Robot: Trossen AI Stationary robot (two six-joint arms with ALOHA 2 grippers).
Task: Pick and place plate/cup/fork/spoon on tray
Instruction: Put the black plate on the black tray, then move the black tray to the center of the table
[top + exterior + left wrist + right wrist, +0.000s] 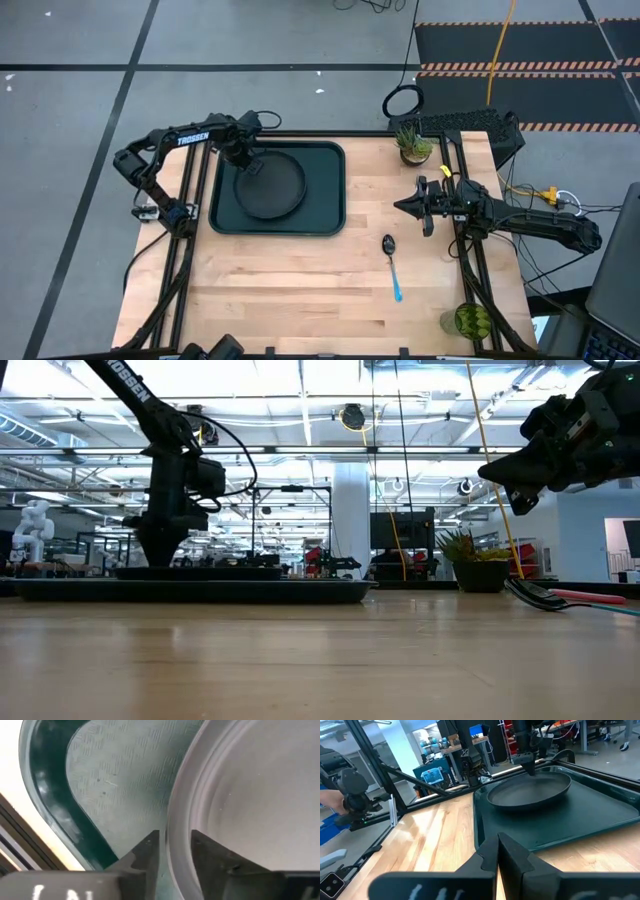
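Note:
The dark plate (272,188) lies in the dark green tray (325,215) at the table's far left. My left gripper (250,166) stands over the plate's far-left rim, partly open around it. My right gripper (405,207) is shut and empty, above the table right of the tray. The spoon (392,266) lies flat on the table near it, its blue handle toward the near edge. The green cup (471,320) stands at the near right corner. The fork shows only in the low view, where its red-pink handle (592,597) lies on the table. My left gripper has the plate's raised rim (176,840) between its two open fingers, one finger (149,851) outside the rim and one (202,851) inside. The fingers come from above, pointing down, at the plate's far-left edge. The plate's body rests in the tray.
A small potted plant (412,143) stands at the far right of the table. The bare wood between the tray and the near edge holds only the spoon. Frame rails run along both sides of the table.

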